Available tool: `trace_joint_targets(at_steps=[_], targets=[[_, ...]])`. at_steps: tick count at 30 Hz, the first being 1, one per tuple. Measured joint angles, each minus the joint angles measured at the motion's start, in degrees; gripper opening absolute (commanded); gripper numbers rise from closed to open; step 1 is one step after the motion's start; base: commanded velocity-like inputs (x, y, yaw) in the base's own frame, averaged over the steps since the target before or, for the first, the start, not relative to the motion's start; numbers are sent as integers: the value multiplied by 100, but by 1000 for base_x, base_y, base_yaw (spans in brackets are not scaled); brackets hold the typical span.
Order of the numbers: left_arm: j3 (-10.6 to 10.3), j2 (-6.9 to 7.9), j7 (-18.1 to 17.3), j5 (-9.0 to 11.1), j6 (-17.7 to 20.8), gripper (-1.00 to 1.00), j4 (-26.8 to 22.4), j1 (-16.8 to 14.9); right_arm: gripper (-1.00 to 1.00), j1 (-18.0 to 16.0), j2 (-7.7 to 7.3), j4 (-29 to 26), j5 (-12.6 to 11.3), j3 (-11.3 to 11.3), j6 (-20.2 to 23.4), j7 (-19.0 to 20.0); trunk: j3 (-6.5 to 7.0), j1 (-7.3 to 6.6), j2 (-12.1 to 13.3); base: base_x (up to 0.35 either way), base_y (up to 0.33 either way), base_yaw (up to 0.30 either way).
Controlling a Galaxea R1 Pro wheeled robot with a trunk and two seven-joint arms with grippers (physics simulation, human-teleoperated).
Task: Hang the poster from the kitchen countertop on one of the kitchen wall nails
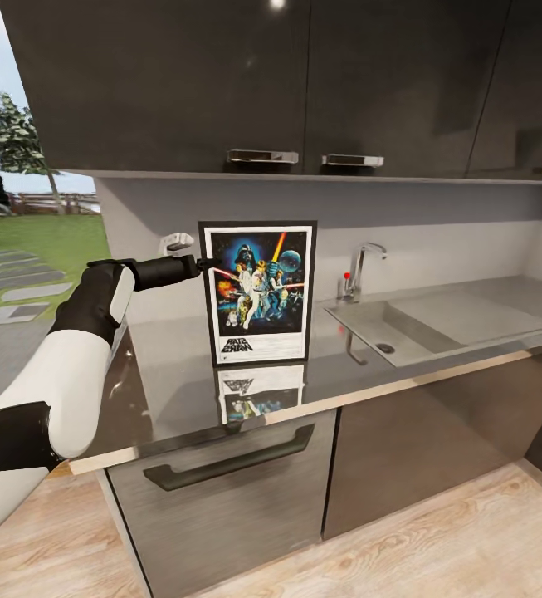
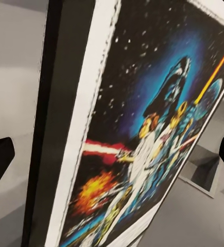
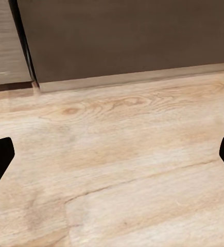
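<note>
Big dark cupboards (image 1: 304, 83) hang on the wall across the top. Under them runs the long shiny grey desk (image 1: 179, 374), with dark cabinet fronts (image 1: 221, 498) below it and a light wood floor (image 1: 403, 548) at the bottom. A sink (image 1: 437, 324) is set into the desk on the right, and a silver tap (image 1: 362, 270) stands behind it.

The poster (image 1: 258, 291) stands upright on the desk, left of the sink, and its picture shines back from the grey top. The white and black left arm (image 1: 71, 349) reaches out to it. The left gripper (image 1: 202, 266) is at the poster's left edge. In the left wrist view the jaws sit wide apart, with the poster's edge (image 2: 65, 128) between them and not touching.

The right gripper (image 3: 112, 159) points down at the wood floor (image 3: 117, 170), near the bottom of a dark cabinet (image 3: 127, 36). Its jaws are spread wide and hold nothing.
</note>
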Motion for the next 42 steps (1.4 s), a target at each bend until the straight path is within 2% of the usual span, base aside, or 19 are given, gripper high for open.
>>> trace_joint_targets(at_steps=[8, 27, 33, 34, 39, 40, 41, 42], targets=[[0, 0, -1, 0, 0, 100, 0, 0, 100, 0, 0, 0, 0, 0, 0, 0, 0, -1, 0, 186, 43, 0], [-12, 0, -7, 0, 0, 100, 0, 0, 100, 0, -1, 0, 0, 0, 0, 0, 0, 0, 0, 15, 2, 0], [-220, -14, -8, 5, 2, 100, 0, 0, 100, 0, 0, 4, 1, 0, 0, 0, 0, 0, 0, 0, 0, 0], [-255, -14, -8, 5, 3, -100, 0, 0, 100, 0, 0, 5, 0, 0, 0, 0, 0, 0, 0, 0, 0, 0], [-388, -23, -6, 33, 25, -100, -1, 0, 100, 0, 0, 8, 2, 0, 0, 1, 0, 0, 0, 0, 0, 0], [-402, -24, 6, -33, 7, -100, 3, 0, 100, 0, 0, 8, 1, 0, 0, 0, 0, 0, 0, 0, 0, 0], [-405, -28, -3, 53, 37, -100, -2, -1, 100, 0, 0, 8, 2, 0, 0, 1, 0, 0, 0, 0, 0, 0], [-411, -29, -4, 40, 27, -100, -2, -1, 100, 0, 0, 9, 3, 0, 0, 1, 0, 0, 0, 0, 0, 0]])
